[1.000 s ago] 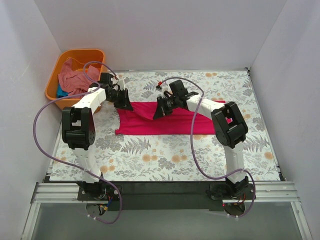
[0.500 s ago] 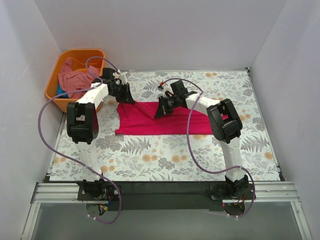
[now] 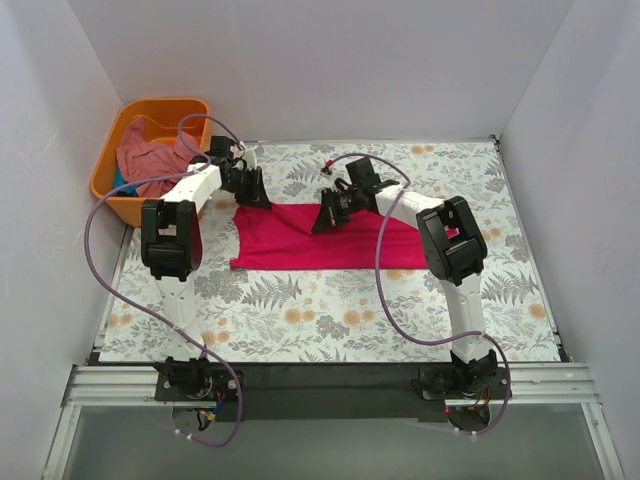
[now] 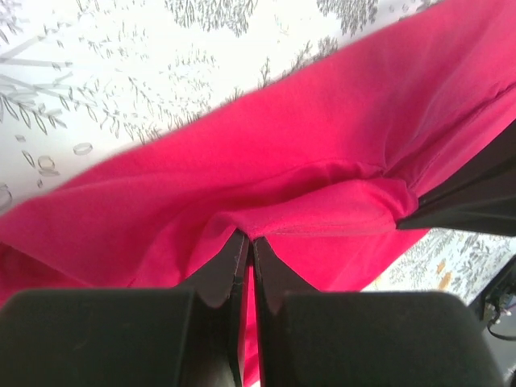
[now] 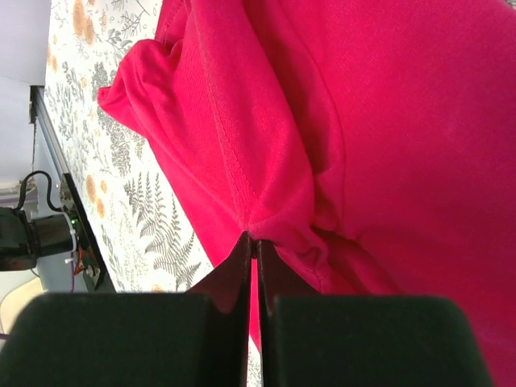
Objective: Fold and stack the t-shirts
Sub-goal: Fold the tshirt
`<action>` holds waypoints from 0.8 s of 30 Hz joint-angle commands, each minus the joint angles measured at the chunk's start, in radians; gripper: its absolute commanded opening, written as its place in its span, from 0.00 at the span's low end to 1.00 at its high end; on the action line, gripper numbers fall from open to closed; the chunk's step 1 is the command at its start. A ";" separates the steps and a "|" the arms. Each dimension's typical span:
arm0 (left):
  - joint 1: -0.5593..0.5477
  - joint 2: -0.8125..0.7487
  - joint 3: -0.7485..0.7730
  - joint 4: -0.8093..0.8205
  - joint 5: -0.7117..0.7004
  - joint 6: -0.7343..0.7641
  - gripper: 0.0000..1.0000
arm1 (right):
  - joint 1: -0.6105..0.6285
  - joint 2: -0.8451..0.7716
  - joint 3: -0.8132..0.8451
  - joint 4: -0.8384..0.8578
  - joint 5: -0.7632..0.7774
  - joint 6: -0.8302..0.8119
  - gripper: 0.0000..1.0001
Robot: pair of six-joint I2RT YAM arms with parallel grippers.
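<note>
Risk: slippage. The left hand [image 4: 248, 240] and the right hand [image 5: 253, 239] are each closed tight on only a thin fold of the crimson t-shirt [image 3: 330, 250], which lies mid-tabletop [image 3: 400, 310]. Uneven pull between the arms could free an edge or skew the fold.

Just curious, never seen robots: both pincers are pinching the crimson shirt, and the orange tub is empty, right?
Not quite. The orange tub is not empty: the top external view shows a salmon-pink shirt bunched inside it. The left pincer and right pincer do pinch the crimson shirt.
</note>
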 commanded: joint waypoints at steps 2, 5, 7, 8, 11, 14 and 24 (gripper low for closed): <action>0.007 -0.136 -0.062 -0.064 -0.019 0.013 0.00 | -0.007 -0.044 -0.018 -0.003 -0.049 0.004 0.01; 0.016 -0.171 -0.119 -0.102 -0.038 0.033 0.00 | -0.005 -0.053 -0.044 -0.005 -0.044 -0.007 0.01; 0.020 -0.177 -0.145 -0.122 -0.048 0.043 0.00 | -0.005 -0.054 -0.056 -0.006 -0.042 -0.013 0.01; 0.025 -0.180 -0.171 -0.127 -0.061 0.043 0.00 | -0.005 -0.054 -0.062 -0.009 -0.045 -0.015 0.01; 0.031 -0.185 -0.213 -0.119 -0.076 0.039 0.00 | -0.001 -0.054 -0.084 -0.014 -0.039 -0.033 0.01; 0.031 -0.182 -0.242 -0.099 -0.061 0.031 0.00 | 0.003 -0.045 -0.082 -0.034 -0.015 -0.062 0.07; 0.031 -0.320 -0.236 -0.073 -0.082 0.025 0.27 | -0.022 -0.188 -0.007 -0.219 0.011 -0.241 0.47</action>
